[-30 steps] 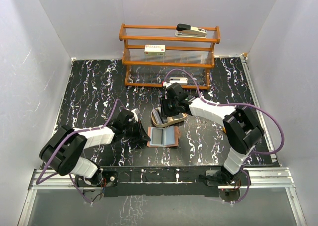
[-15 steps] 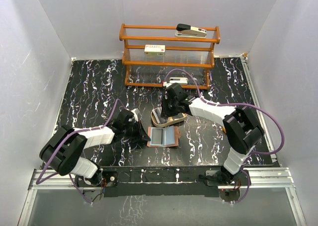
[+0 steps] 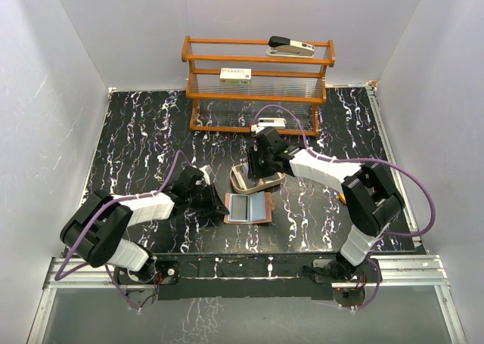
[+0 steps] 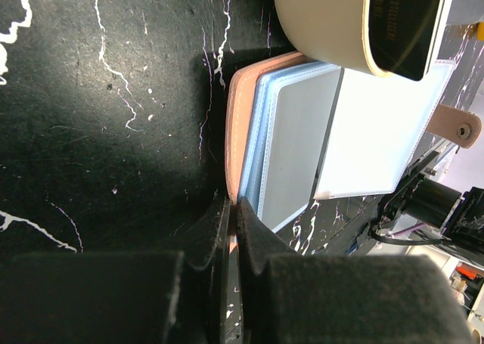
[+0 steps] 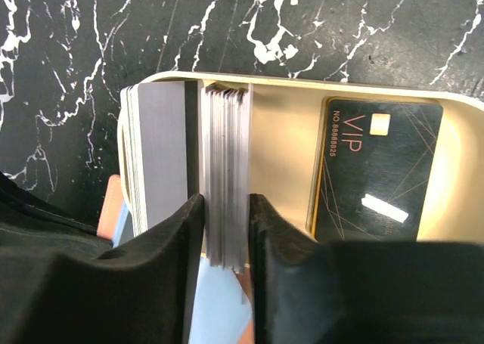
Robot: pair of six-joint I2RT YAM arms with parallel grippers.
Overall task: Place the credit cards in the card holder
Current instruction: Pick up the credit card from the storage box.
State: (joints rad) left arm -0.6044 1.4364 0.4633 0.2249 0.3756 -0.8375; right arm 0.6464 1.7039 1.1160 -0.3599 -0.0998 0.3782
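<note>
Looks barely started: left gripper (image 4: 233, 215) pinches the open reddish-brown leather card holder's (image 3: 249, 208) 9 o'clock edge; right gripper (image 5: 224, 208) clamps a silvery-grey plastic card stack (image 5: 225, 132) in the tan oval tray (image 5: 280, 155) at its 12 o'clock.

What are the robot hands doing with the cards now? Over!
Left gripper shut on edge of open wallet. Right gripper shut on card stack in tray. Black card lies alongside; nothing blocking.

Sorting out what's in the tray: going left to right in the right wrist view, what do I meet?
Grey card pile → edge-on card stack in the right gripper → black VIP card.
</note>
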